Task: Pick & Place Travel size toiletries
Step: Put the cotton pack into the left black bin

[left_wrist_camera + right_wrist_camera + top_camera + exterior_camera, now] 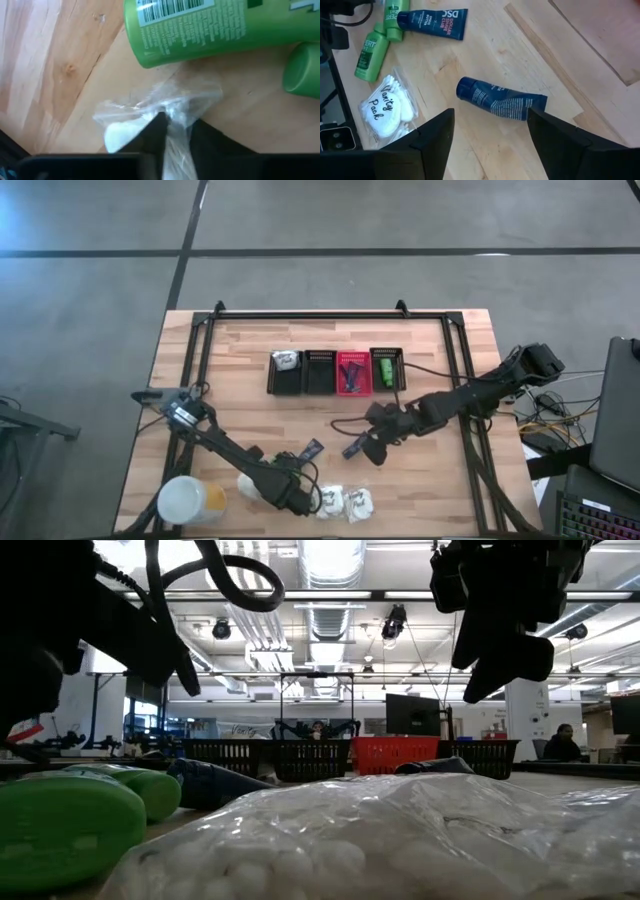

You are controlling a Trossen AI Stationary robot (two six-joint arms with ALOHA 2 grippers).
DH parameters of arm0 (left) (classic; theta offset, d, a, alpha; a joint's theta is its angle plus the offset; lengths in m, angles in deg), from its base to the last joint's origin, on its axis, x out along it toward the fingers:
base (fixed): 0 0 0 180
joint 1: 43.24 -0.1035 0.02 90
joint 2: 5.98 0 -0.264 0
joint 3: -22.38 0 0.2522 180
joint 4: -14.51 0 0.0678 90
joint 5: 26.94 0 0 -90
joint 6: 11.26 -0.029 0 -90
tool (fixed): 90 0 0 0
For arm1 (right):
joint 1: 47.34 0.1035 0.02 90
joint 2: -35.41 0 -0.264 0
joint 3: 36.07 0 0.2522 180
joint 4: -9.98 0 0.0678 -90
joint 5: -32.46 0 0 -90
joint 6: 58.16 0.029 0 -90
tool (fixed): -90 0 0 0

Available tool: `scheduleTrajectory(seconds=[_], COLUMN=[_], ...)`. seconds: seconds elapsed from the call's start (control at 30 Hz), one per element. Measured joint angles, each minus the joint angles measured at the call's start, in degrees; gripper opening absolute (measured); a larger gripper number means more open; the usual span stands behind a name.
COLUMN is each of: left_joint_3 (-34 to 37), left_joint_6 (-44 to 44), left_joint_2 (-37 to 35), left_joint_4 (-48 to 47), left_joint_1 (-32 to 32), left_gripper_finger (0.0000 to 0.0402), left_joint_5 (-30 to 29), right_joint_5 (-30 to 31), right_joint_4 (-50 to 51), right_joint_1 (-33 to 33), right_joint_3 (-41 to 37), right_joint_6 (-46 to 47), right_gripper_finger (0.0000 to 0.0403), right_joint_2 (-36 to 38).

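Observation:
My left gripper [298,496] is at the table's near edge, shut on a white packet in clear plastic [150,107]. A green bottle [210,25] lies just beyond it, and a second green one [304,67] lies beside that. Two more white packets [345,502] lie to the right of the gripper. My right gripper [492,137] hangs open over the middle of the table, above a dark squeeze tube [501,101] lying flat on the wood. A second dark tube [432,22] lies farther toward the left arm. My left gripper pinches the packet's clear plastic edge [172,114] between its two fingers, coming steeply from above. The plastic is bunched where the fingers meet. The packet rests on the table, its white contents [120,135] to one side of the fingers.
Several small mesh baskets [320,372] stand in a row at the table's far middle; the left one holds a white item, the right one a green one. A large yellow container with a white lid [190,500] stands at the near left corner. Bare wood lies between the baskets and the arms.

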Motion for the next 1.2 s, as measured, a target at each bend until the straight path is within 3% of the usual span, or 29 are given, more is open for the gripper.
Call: scheduleTrajectory(seconds=[0.1, 0.3, 0.5, 0.67, 0.8, 0.93, 1.2], left_joint_3=[0.0, -0.1, 0.3, 1.9, 7.8, 17.6, 40.3], left_joint_6=[-0.9, 2.2, 7.3, 2.5, -7.5, -16.1, -27.0], left_joint_2=[-0.4, -5.8, -18.8, -30.6, -39.9, -48.0, -57.0], left_joint_4=[-0.1, 0.3, 0.9, 6.2, 19.5, 36.0, 76.2], left_joint_1=[0.0, 0.0, 0.8, 1.6, 1.5, 1.6, 0.9], left_gripper_finger=[0.0018, 0.0018, 0.0011, 0.0011, 0.0012, 0.0011, 0.0011], left_joint_5=[-0.1, -5.9, -19.3, -28.2, -29.9, -29.6, -27.7], right_joint_5=[0.0, -0.5, -0.4, -2.8, -4.9, -4.9, -4.9], right_joint_4=[-0.1, -1.0, -4.0, -13.4, -20.7, -19.6, -16.7], right_joint_1=[-0.1, -0.5, -2.3, -3.6, -3.7, -3.9, -4.3], right_joint_3=[0.0, 0.0, 0.0, 0.0, 0.9, 4.7, 12.8], right_joint_6=[0.0, -0.6, -3.2, -12.6, -25.1, -33.7, -39.5], right_gripper_finger=[0.0251, 0.0244, 0.0225, 0.022, 0.0227, 0.0235, 0.0257], right_joint_2=[0.0, 0.5, 1.8, 3.9, 6.8, 7.9, 5.3])
